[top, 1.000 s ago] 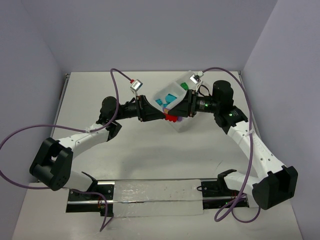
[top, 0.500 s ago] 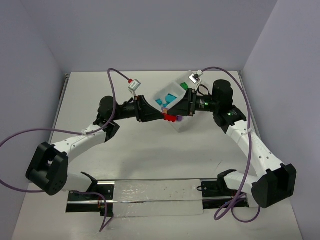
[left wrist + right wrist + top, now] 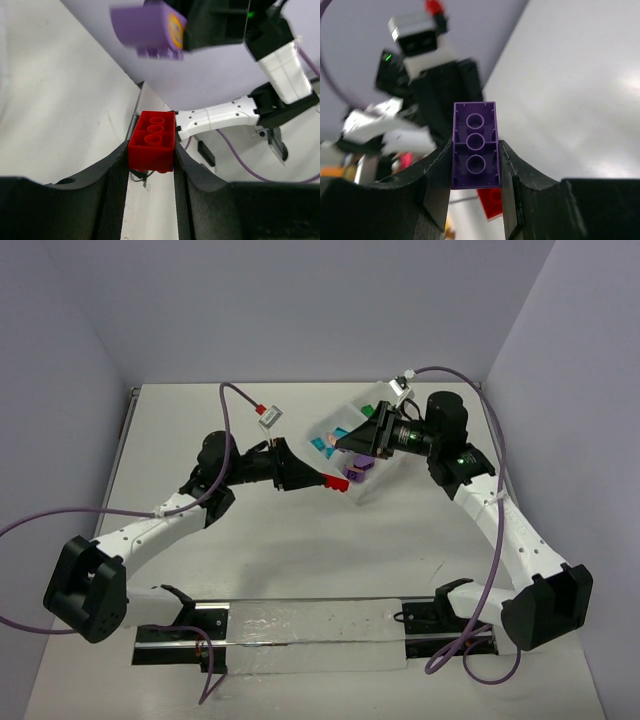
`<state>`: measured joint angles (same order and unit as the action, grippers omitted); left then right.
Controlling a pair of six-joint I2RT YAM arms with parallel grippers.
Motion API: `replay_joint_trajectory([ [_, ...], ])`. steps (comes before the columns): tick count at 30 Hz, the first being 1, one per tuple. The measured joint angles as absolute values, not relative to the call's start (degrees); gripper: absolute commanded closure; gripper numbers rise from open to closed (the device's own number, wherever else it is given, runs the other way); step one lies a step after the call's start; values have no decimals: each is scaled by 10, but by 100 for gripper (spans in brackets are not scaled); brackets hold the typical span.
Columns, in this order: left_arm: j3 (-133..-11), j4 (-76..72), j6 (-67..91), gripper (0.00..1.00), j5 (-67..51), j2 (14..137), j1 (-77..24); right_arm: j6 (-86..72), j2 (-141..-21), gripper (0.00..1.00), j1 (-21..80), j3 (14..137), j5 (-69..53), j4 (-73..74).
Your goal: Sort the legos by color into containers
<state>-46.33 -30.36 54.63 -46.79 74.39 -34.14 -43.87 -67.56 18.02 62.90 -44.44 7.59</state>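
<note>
Legos sit in both grippers. From above, the left gripper [image 3: 318, 481] is clenched on a red brick [image 3: 328, 483]. The right gripper [image 3: 352, 454] holds a purple brick [image 3: 357, 468] apart from it, a little farther back. Both are held at the near-left side of the clear tray [image 3: 372, 486], which lies toward the far right of the white table [image 3: 250, 540]. That top view alone shows us the tray's contents: teal bricks [image 3: 327, 442] lie in its left compartments. Purple bricks and a green one also show around the right gripper. From up there the tips of the two grippers are clearly apart.

The left wrist camera confirms that. The red brick [image 3: 152, 141] is pinched by its long sides between the black fingers [image 3: 116, 172] of the left gripper [image 3: 151, 152], hollow underside facing the lens. The purple brick [image 3: 145, 27], blurred, hangs at the top of the frame in the right gripper [image 3: 212, 22], with open space between the two bricks.

The right wrist camera gives us the grip the top view hides. The purple brick [image 3: 475, 145] is clamped lengthwise between the fingers [image 3: 439, 172] of the right gripper [image 3: 475, 152], its hollow underside toward us. The red brick [image 3: 490, 202] peeks out just below it, and the left gripper [image 3: 445, 95] is out of focus behind.
</note>
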Motion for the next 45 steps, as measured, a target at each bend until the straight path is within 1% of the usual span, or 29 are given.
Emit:
replay_joint_trajectory([
  [3, -464, -232, 518, 100, -435, 715, -339, -390, -668, 100, 179, 647, -333, 143],
  [7, -473, -124, 493, 100, -376, 677, -327, -346, -664, 100, 178, 648, -224, 207],
  [11, -513, -12, 479, 100, -294, 662, -305, -316, -696, 100, 177, 648, -151, 244],
  [14, -554, 50, 471, 100, -241, 665, -300, -302, -739, 100, 177, 650, -121, 258],
  [15, -572, 64, 468, 100, -230, 669, -299, -299, -755, 98, 177, 651, -114, 263],
  [22, -675, 127, 443, 100, -183, 732, -299, -279, -850, 84, 177, 697, -84, 288],
  [26, -694, 140, 441, 100, -181, 767, -299, -271, -892, 69, 178, 723, -71, 289],
  [28, -700, 149, 442, 100, -185, 782, -298, -267, -910, 67, 178, 735, -66, 303],
  [29, -709, 151, 443, 100, -189, 794, -298, -265, -921, 64, 178, 747, -64, 309],
  [30, -722, 151, 443, 100, -193, 809, -298, -262, -936, 57, 178, 760, -60, 310],
  [32, -745, 151, 444, 100, -200, 836, -297, -260, -961, 51, 178, 779, -51, 310],
  [34, -768, 152, 444, 100, -206, 861, -296, -257, -974, 41, 178, 785, -43, 314],
  [38, -808, 158, 444, 100, -216, 897, -294, -251, -980, 30, 178, 792, -32, 334],
  [40, -826, 156, 445, 100, -221, 912, -294, -250, -980, 27, 178, 800, -25, 342],
  [45, -844, 153, 447, 100, -237, 934, -294, -249, -979, 27, 178, 813, -8, 349],
])
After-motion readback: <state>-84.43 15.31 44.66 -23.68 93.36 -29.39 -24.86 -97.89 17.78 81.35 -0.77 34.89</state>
